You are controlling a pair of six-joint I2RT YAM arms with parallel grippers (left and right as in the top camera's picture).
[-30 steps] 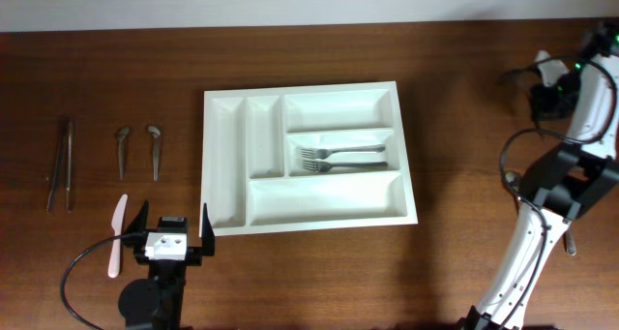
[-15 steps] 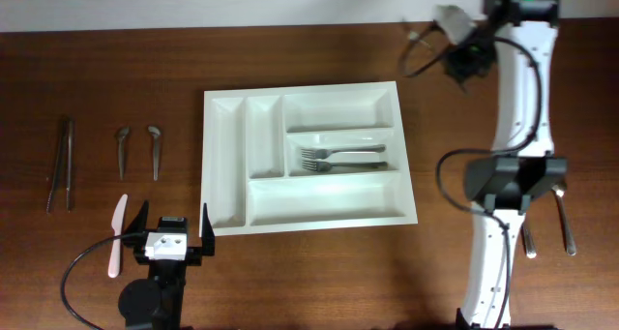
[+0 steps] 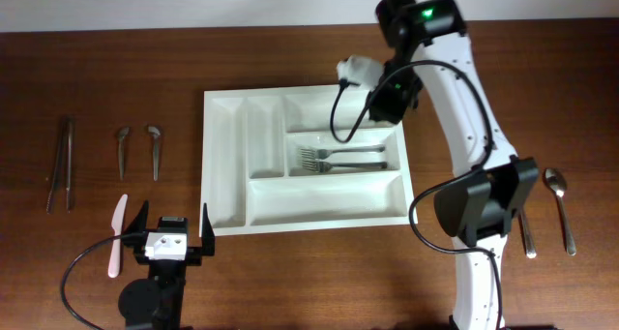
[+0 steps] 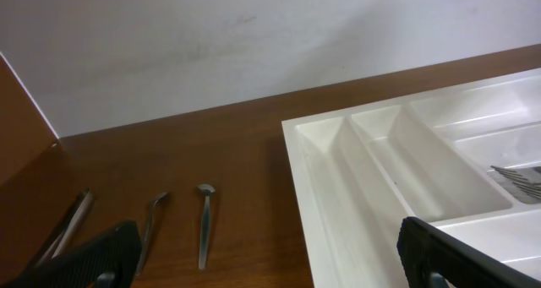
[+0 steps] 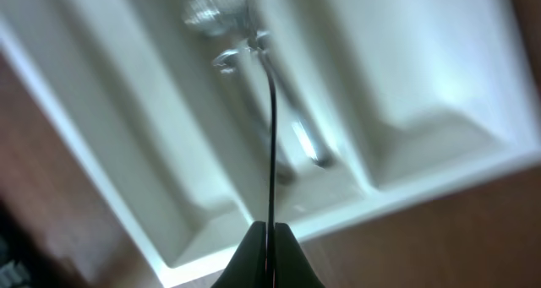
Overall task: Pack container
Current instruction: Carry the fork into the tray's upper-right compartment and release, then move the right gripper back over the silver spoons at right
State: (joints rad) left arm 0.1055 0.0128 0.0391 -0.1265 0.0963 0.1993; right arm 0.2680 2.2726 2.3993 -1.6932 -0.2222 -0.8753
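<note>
Right end effector (image 5: 269, 230) clamped on blurred utensil (image 5: 271, 111), container (image 5: 406, 85) beneath, left end effector (image 4: 270, 258) apart

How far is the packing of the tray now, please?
Done: two forks lie in the container's middle long compartment. In hand: the right gripper is shut on a thin metal utensil above the container. Remaining: spoons, a white knife and long metal pieces on the table; the left gripper is open, empty.
</note>
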